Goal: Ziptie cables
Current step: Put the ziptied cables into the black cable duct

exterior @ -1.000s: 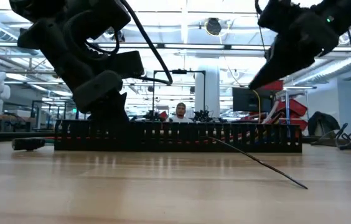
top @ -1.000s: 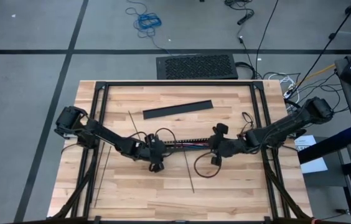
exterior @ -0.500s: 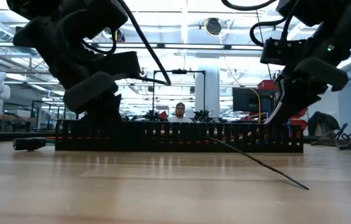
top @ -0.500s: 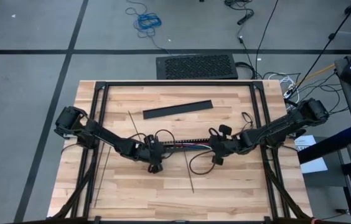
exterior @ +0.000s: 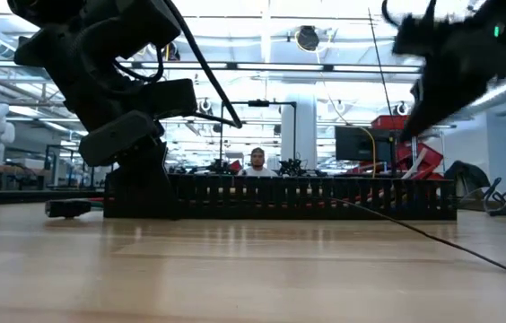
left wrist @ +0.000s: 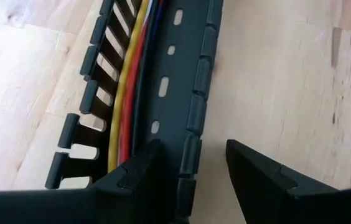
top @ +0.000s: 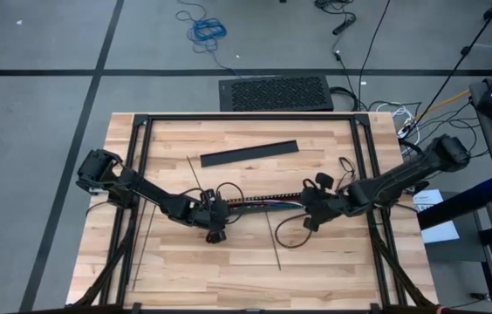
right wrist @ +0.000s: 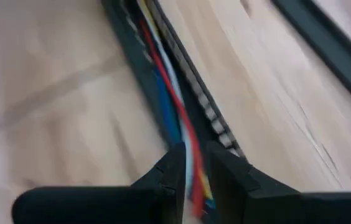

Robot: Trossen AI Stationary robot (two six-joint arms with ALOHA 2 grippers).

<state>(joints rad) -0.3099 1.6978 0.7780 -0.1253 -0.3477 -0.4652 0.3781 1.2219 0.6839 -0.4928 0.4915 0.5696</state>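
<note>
Black moulded plastic forms the slotted cable channel (left wrist: 182, 93), a long straight trough with comb-like side teeth and oblong holes along its floor, lying on the pale, fine-grained butcher-block table (top: 228, 270). The cables (left wrist: 129, 87) run lengthwise inside the channel as smooth, round insulated wires in yellow, red, blue and white, packed side by side. The left gripper (left wrist: 191, 168) straddles one toothed side wall of the channel: one matte black finger sits inside the trough against the cables, the other stands outside on bare wood, with a visible gap beside the wall. The right gripper (right wrist: 194, 168) sits over the channel's opposite end, its two fingers nearly together and raised well above the red, blue and white wires; they do not clamp the wires. A thin, straight black ziptie (top: 273, 239) lies on the table just beside the right gripper. A flat black channel cover (top: 249, 153) lies well apart from both grippers.
</note>
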